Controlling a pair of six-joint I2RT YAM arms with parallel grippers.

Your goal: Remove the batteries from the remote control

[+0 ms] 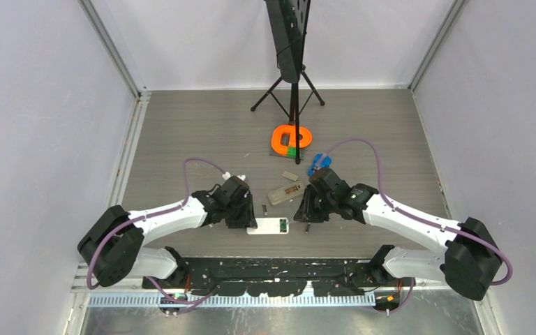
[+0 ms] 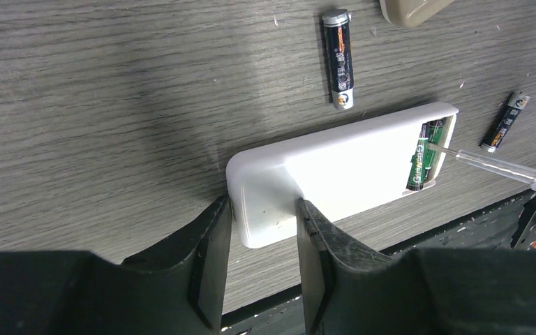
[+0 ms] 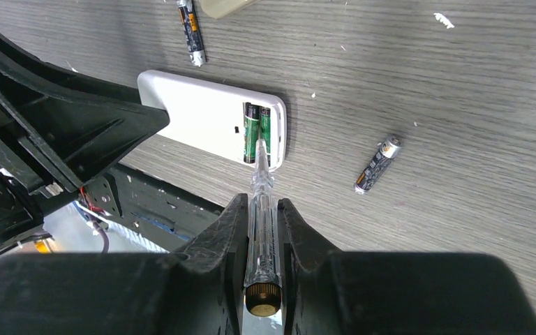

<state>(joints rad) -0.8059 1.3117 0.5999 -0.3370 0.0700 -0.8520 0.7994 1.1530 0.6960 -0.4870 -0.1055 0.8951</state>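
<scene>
A white remote [image 2: 335,167] lies face down near the table's front edge, its battery bay open. Two green batteries [image 2: 424,155] sit in the bay; they also show in the right wrist view [image 3: 258,125]. My left gripper [image 2: 264,237] is shut on the remote's near end, one finger on each side. My right gripper [image 3: 262,213] is shut on a clear-handled stick tool [image 3: 260,174], whose metal tip rests in the bay against the batteries. Two dark batteries lie loose on the table: one [image 2: 338,59] beyond the remote, one [image 3: 377,165] beside its bay end.
A beige remote [image 1: 285,192] and a small cover piece [image 1: 290,175] lie just behind the white remote [image 1: 268,227]. Farther back are a blue object [image 1: 319,164], an orange ring-shaped holder [image 1: 292,137] and a black tripod stand [image 1: 294,77]. The black arm mount runs along the front edge.
</scene>
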